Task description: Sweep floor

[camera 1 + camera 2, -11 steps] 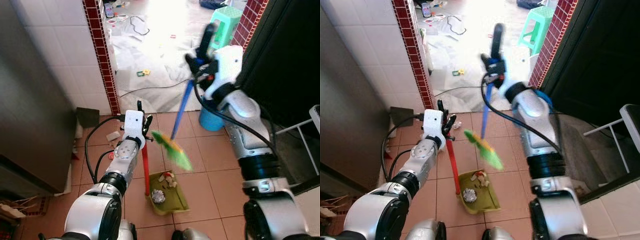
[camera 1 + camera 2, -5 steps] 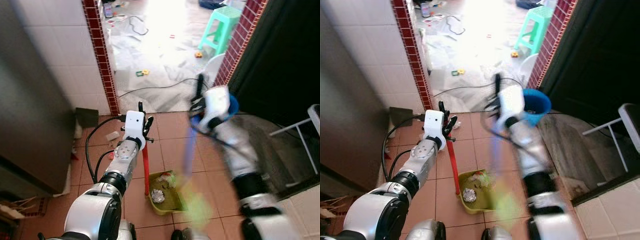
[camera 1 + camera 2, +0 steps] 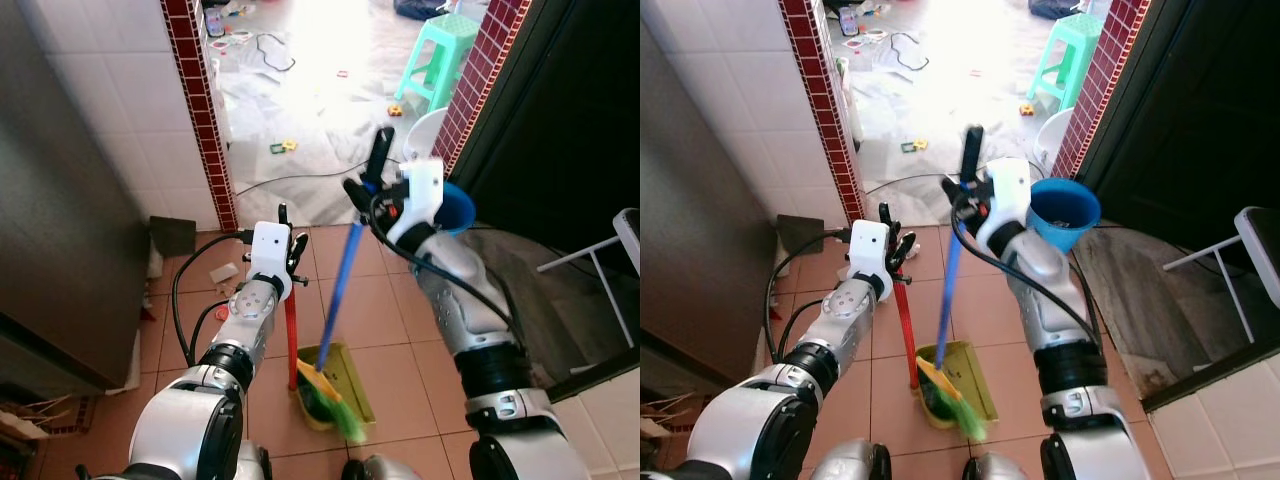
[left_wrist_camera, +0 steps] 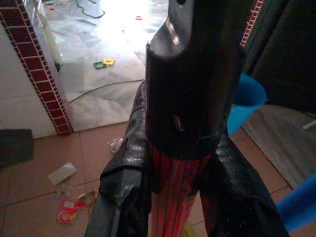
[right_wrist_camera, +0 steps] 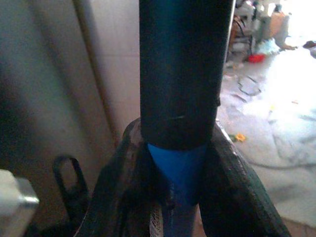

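Note:
My left gripper [image 3: 286,246] is shut on the upright red handle [image 3: 291,335] of a green dustpan [image 3: 349,379] that rests on the terracotta tiles. My right gripper [image 3: 372,188] is shut on the blue handle of a broom, just below its black grip. The handle slants down to the green bristles [image 3: 328,403], which lie across the dustpan's mouth and hide what is inside. In the left wrist view the red handle [image 4: 170,207] sits between the fingers [image 4: 123,192]. The right wrist view has the blue handle [image 5: 177,170] clamped the same way.
A blue bucket [image 3: 1063,212] stands by the right arm against a red-brick pillar [image 3: 470,85]. Scraps of litter [image 3: 225,271] lie left of the dustpan beside a dark cabinet [image 3: 60,220]. Beyond the doorway are a cable [image 3: 290,176], a green stool [image 3: 440,55] and scattered bits.
The right arm swung the broom down from a raised position; its bristles went from mid-air beside the dustpan to lying on it. The left gripper and dustpan stayed put.

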Controlling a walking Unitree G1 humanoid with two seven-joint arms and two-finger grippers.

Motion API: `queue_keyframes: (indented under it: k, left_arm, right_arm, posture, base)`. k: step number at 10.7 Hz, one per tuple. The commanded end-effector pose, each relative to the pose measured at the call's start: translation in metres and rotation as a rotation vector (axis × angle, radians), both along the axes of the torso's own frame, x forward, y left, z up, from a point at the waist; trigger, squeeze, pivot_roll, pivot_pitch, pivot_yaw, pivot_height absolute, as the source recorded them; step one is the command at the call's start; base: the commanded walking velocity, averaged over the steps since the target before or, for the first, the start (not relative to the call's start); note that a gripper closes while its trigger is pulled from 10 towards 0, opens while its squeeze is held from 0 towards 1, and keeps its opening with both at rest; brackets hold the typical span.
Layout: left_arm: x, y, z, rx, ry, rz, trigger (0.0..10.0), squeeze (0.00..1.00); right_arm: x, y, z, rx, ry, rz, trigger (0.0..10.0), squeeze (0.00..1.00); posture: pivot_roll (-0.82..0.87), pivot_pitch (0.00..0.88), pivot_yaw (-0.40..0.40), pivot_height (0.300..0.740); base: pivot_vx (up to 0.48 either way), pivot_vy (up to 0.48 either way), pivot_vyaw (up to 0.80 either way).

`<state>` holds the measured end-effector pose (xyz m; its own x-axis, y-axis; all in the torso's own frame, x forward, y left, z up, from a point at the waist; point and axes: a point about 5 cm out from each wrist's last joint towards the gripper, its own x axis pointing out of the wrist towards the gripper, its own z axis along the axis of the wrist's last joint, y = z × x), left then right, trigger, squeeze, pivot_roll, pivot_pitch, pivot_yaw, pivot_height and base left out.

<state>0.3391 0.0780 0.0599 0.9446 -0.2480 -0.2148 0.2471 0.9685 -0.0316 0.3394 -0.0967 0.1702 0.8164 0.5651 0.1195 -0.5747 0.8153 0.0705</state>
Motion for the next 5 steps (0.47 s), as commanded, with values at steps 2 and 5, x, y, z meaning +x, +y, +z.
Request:
queue_keyframes:
  k: [2,5]
  left_arm:
    - [-0.001,-0.004,-0.002,-0.033,0.03,-0.009,10.0,0.0]
    - [0.002,0.007,0.002,-0.043,-0.003,0.037,10.0,0.0]
  right_arm:
    - [-0.004,0.008,0.034,-0.075,-0.18,0.092,10.0,0.0]
    - [-0.012,0.001,0.04,-0.022,-0.147,0.108,10.0,0.0]
  posture:
    - [-0.07,0.034,-0.051,0.74]
    - [-0.07,0.044,-0.036,0.74]
  base:
    - [0.0,0.0,0.0]
    - [0.0,0.0,0.0]
